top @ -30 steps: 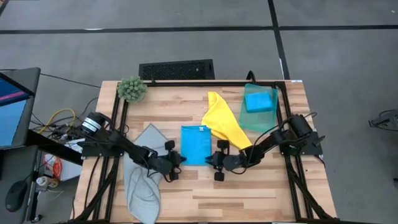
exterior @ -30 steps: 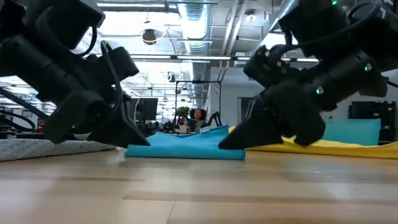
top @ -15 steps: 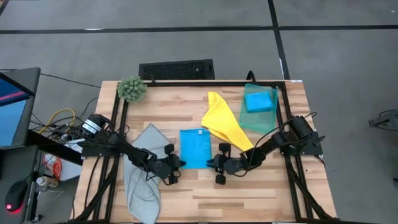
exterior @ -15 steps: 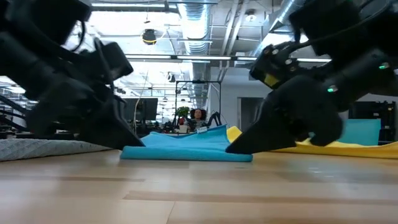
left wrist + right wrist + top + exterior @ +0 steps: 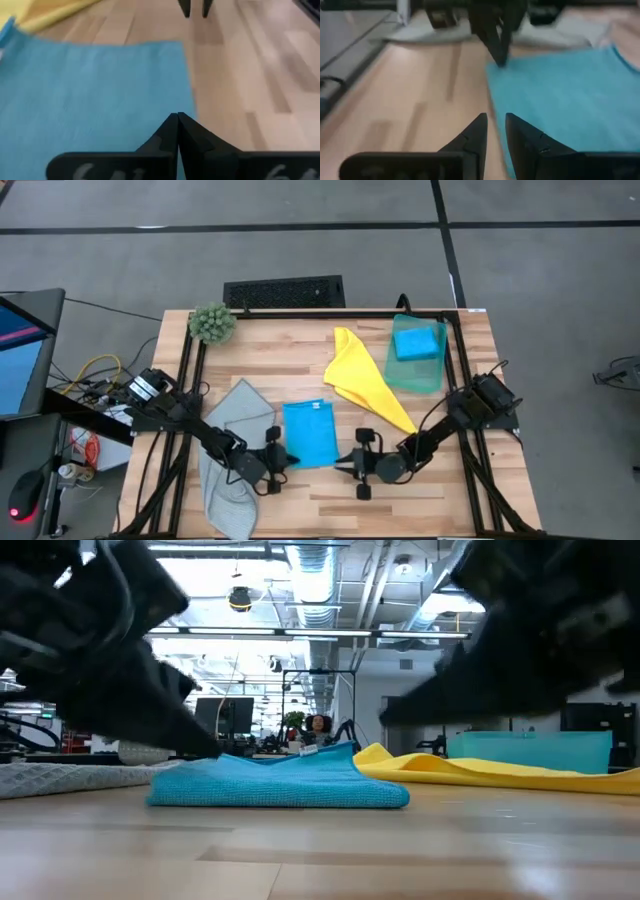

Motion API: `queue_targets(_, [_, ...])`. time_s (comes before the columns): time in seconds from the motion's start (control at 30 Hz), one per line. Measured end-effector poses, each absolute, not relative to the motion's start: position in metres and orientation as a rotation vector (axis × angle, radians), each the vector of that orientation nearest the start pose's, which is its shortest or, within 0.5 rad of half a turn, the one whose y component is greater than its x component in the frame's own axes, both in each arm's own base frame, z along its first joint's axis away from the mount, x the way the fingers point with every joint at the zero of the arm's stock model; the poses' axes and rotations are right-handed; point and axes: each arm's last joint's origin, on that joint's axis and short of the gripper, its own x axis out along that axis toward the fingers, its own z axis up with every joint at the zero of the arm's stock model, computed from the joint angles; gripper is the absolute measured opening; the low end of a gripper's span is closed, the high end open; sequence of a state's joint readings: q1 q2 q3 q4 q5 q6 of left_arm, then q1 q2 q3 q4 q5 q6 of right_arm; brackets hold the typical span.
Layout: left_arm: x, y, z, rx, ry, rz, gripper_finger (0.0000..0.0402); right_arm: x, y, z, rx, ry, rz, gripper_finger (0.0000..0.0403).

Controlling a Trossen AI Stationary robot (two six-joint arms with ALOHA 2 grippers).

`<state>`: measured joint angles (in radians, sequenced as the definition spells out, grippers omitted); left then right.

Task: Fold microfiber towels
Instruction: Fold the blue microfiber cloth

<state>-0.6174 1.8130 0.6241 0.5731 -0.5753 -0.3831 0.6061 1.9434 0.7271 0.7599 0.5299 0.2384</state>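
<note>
A folded bright blue towel (image 5: 310, 435) lies flat on the table between my two grippers; it also shows in the low view (image 5: 280, 785). My left gripper (image 5: 288, 459) is shut, with its tip on the towel's near left corner. My right gripper (image 5: 344, 467) is just beyond the towel's near right corner with its fingers a little apart. In the low view it (image 5: 388, 720) is raised above the cloth and touches nothing. A yellow towel (image 5: 365, 385) and a pale grey towel (image 5: 230, 455) lie spread out, and there is a teal bin. A small folded blue towel (image 5: 418, 342) rests in the teal bin. My left gripper rests its shut fingertips (image 5: 177, 122) on top of the blue towel, at its near left corner (image 5: 167, 105). The fingers slant down from the table's left side. The towel lies flat on the table. I cannot tell whether any cloth is caught between the fingers.
A fuzzy green plant (image 5: 212, 323) stands at the far left corner. The grey towel hangs partly over the table's near edge, under my left arm. Bare wood (image 5: 400, 500) shows along the near right of the table.
Both grippers have gone toward the table's near edge. The blue towel has slid along the table with them, staying flat and folded. My right gripper has since risen off the table, away from the towel's corner.
</note>
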Motion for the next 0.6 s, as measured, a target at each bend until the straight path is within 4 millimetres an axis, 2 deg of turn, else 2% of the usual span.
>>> queue_targets(0.17, [0.269, -0.180, 0.112, 0.091, 0.608, -0.055, 0.0028, 0.301, 0.191, 0.112, -0.125, 0.375, 0.067, 0.0100])
queue_targets(0.3, [0.273, -0.196, 0.124, 0.236, 0.759, -0.129, 0.0073, 0.307, 0.196, 0.118, -0.209, 0.370, 0.131, 0.0136])
queue_targets(0.47, [0.274, -0.205, 0.142, 0.385, 0.853, -0.049, 0.0137, 0.312, 0.189, 0.117, -0.219, 0.403, 0.129, 0.0205])
queue_targets(0.6, [0.268, -0.205, 0.140, 0.393, 0.849, 0.023, 0.0173, 0.313, 0.180, 0.107, -0.211, 0.479, 0.095, 0.0226])
